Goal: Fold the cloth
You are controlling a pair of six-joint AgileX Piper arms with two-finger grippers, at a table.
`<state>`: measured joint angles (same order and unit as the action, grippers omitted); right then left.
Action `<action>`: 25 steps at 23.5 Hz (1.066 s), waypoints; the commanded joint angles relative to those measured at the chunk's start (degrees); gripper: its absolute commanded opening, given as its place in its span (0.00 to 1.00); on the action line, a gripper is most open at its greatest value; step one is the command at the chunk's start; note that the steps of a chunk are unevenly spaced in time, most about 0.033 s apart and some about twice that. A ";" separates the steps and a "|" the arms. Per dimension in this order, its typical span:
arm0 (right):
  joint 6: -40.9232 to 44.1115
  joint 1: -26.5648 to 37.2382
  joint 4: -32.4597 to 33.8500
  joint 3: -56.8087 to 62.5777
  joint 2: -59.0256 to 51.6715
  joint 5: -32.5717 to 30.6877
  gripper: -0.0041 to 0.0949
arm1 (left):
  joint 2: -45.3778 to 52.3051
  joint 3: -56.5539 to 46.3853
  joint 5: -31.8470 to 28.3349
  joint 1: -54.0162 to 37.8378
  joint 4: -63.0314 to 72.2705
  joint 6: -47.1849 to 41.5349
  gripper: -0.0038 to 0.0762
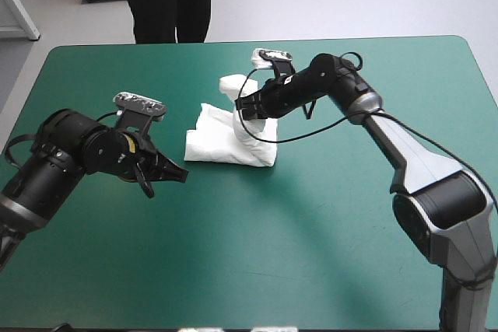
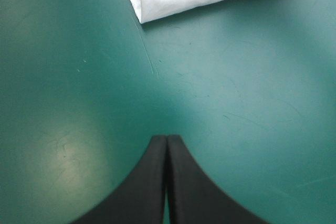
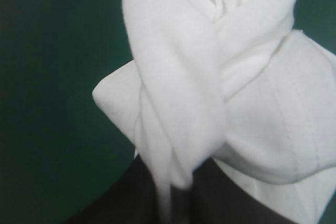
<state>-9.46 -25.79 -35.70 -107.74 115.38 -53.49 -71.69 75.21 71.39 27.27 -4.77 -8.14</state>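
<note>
**A:** where's the T-shirt rn?

**B:** half-folded bundle, mid table, a bit toward the far edge. Right gripper pinches a white fold, held up above the rest. Left gripper is closed w/ nothing in it, near the bundle's corner, not touching.

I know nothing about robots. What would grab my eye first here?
The white T-shirt, bundled near the middle of the teal-green table, with the right gripper shut on a raised fold. The left gripper hangs shut and empty beside it, over bare cover.
</note>
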 commanded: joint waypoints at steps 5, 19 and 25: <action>3.01 -4.24 -2.86 -13.38 8.74 0.42 0.03 | 5.16 -0.19 2.39 -0.20 2.84 -2.10 0.04; 10.14 -6.27 8.45 -34.37 10.86 -18.04 0.64 | 5.16 -0.19 2.39 -0.20 3.71 -3.26 0.04; 14.72 -6.17 15.57 -34.85 9.63 -18.03 0.64 | 5.16 -0.19 2.39 -0.20 5.29 -3.26 0.04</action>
<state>4.00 -32.07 -22.11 -140.65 129.92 -71.38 -67.89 73.61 71.39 27.27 -0.75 -10.68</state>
